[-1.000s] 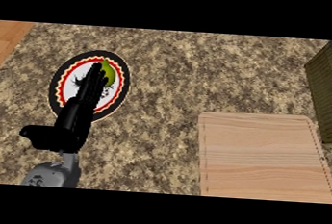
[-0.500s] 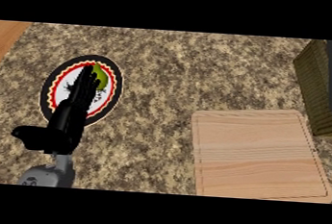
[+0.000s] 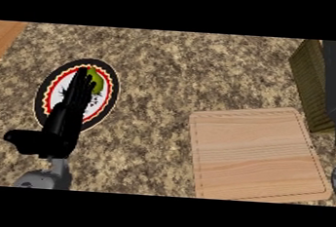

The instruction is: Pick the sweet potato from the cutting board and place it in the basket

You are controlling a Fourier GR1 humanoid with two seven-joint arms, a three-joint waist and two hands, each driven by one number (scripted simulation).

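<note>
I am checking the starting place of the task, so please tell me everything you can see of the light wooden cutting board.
The light wooden cutting board is a pale, almost square slab with rounded corners, fine horizontal grain and a thin groove running just inside its rim. It lies flat on the speckled brown stone counter, at the lower right of the head view. Nothing rests on its visible top; no sweet potato shows there. Its upper right corner comes close to the dark olive basket, though I cannot tell if they touch. No hand touches it.

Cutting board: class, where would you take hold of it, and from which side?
Probably its left edge, approached from the left: the cutting board lies flat, so only edges offer purchase, and that side faces bare counter, while the basket stands near its right edge.
</note>
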